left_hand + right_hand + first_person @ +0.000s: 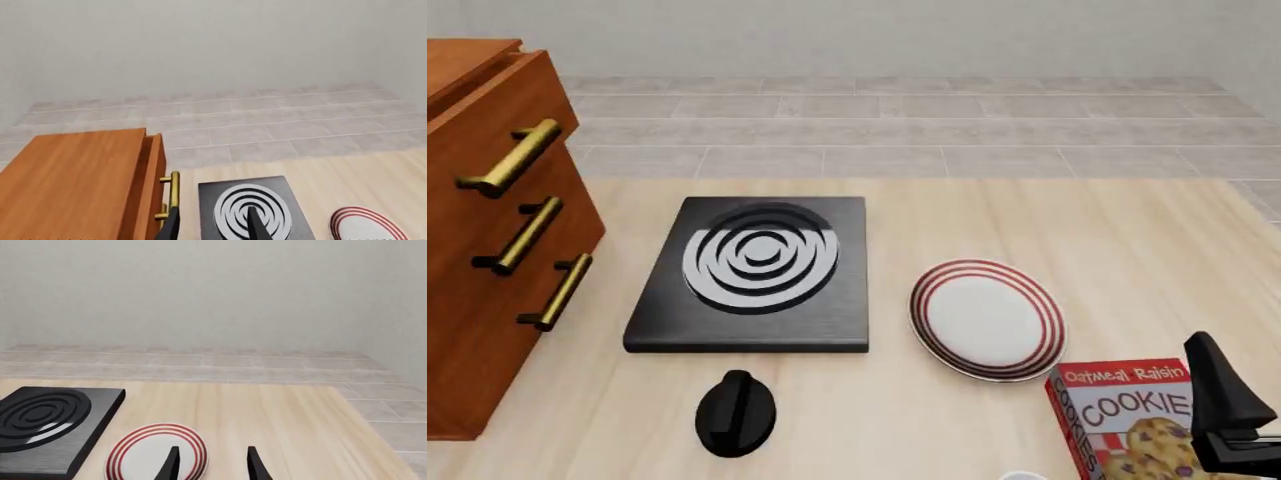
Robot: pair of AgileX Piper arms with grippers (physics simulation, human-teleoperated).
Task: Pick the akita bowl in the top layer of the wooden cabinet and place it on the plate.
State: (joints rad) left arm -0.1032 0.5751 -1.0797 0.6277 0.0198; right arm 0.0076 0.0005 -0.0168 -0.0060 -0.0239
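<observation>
Reddish-brown wooden cabinet (pixel 487 230) is showing 3 closed drawers while I am holding my left gripper (pixel 212 225) and right gripper (pixel 211 464) open, empty, the right one near the plate (pixel 988 320).

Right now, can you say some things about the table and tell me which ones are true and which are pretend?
1. The plate has nothing on it. True.
2. The akita bowl sits on the black stove. False: the stove is bare, and no bowl shows in any view.
3. The wooden cabinet has three brass handles on its front. True.
4. The cookie box stands behind the stove. False: it stands at the near edge, close to the plate.
5. The right tool is gripping the plate. False: its fingers are apart and hold nothing.
</observation>
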